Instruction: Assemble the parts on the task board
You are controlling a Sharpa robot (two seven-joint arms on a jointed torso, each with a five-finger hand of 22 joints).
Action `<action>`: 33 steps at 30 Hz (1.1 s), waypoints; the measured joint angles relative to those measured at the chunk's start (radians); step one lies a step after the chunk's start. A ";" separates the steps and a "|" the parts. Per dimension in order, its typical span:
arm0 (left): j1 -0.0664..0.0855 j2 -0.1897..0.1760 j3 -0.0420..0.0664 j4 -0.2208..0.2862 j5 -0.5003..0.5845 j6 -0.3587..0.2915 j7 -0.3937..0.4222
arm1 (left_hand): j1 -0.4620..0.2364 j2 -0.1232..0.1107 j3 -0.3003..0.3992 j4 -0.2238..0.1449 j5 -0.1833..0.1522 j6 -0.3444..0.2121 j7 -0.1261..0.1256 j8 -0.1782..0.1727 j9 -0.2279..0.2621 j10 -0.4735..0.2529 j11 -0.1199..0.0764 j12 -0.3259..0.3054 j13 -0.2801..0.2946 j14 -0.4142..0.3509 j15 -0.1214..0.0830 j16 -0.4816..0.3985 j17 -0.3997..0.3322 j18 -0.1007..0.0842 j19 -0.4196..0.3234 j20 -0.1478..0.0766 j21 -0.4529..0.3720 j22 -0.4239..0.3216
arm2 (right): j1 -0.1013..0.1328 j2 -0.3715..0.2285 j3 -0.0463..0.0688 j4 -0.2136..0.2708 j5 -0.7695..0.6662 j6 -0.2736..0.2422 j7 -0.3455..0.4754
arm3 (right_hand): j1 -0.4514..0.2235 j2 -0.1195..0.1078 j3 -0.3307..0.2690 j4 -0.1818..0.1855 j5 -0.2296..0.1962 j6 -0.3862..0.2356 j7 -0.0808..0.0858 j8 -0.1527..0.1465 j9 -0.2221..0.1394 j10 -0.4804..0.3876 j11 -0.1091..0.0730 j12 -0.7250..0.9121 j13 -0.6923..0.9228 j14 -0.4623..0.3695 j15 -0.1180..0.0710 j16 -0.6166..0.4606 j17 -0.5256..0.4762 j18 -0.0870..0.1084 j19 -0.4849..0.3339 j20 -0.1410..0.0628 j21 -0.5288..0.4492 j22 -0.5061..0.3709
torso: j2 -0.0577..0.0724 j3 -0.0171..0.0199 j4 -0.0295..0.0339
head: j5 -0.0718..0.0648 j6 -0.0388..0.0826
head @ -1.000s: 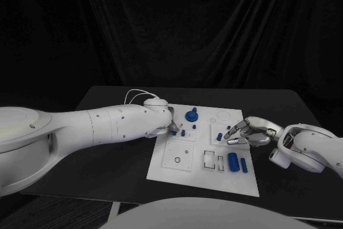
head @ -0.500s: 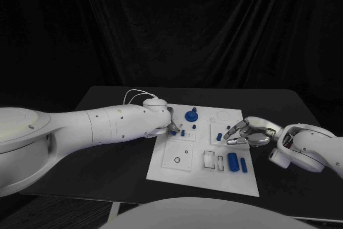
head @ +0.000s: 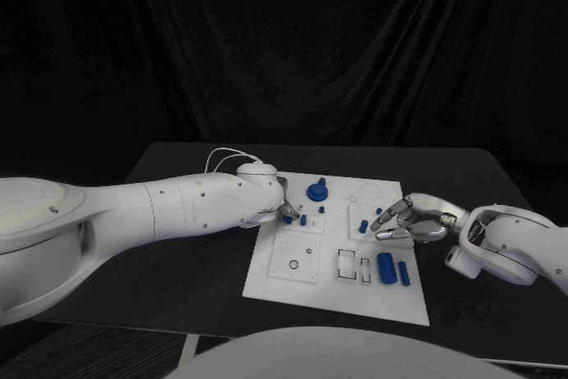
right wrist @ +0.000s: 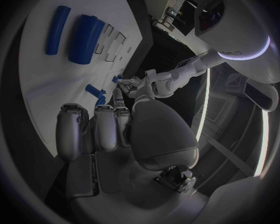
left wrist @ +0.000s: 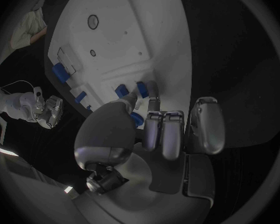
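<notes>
board: white task board (head: 310, 268) mid-tabletop, long side running toward the robot; black table (head: 177, 256) under it.
parts: blue knob-shaped part (head: 318, 191) near board's far edge; small blue pegs (head: 303, 220) standing near far-left part of board; peg (head: 364, 226) toward right edge; fat blue cylinder (head: 386, 268) and slim blue bar (head: 404, 271) lying near right edge, toward the near corner.
left hand: left hand (head: 279, 205) at board's left edge by the small pegs; wrist view shows fingertips (left wrist: 154, 95) above the board beside a peg (left wrist: 122, 90); whether it grips a peg — cannot tell, thumb hides it.
right hand: right hand (head: 409, 218) over board's right edge, fingers curled in, nothing seen in them; wrist view agrees (right wrist: 118, 119).
risk 1: left fingers crowd the pegs; a sideways nudge could knock or tilt a neighbour, or seat a peg crooked.
risk 2: pressing at the left edge could slide or tip the board if it is not fixed.
risk 3: cylinder lies loose; could roll off the right edge if board shifts.
writing: small lettering on robot's body in right wrist view, too small to read; none on board.
</notes>
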 measured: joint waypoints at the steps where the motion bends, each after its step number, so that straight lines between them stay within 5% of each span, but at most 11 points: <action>1: 0.000 0.000 0.000 0.000 0.000 0.000 0.001 | 0.000 0.000 0.000 0.000 0.001 -0.001 -0.001 0.001 0.002 0.000 0.000 0.000 0.000 0.000 0.000 0.000 0.000 0.000 0.000 0.000 0.000 0.000 | 0.000 0.000 0.000 0.000 0.000 0.000 0.000 | 0.000 0.000 0.000 0.000 0.000 0.000 0.000 0.000 0.000 0.000 0.000 0.000 0.000 0.000 0.001 0.000 0.000 0.000 0.000 0.000 0.000 0.000 | 0.000 0.0000 0.0000 | 0.000 0.000; 33: -0.005 0.000 -0.003 0.000 0.001 -0.012 0.010 | 0.016 0.027 -0.040 -0.001 0.036 -0.007 -0.022 0.134 0.181 -0.003 -0.010 0.000 0.000 -0.004 -0.004 0.000 0.001 0.000 0.000 -0.007 0.000 0.000 | -0.001 -0.004 0.000 0.002 0.000 0.000 0.000 | 0.000 0.000 0.000 0.000 0.000 0.000 0.000 0.000 0.000 0.004 0.004 0.000 0.000 0.000 0.003 0.000 0.000 0.000 0.000 0.000 0.000 0.000 | 0.000 0.0000 0.0000 | -0.006 0.000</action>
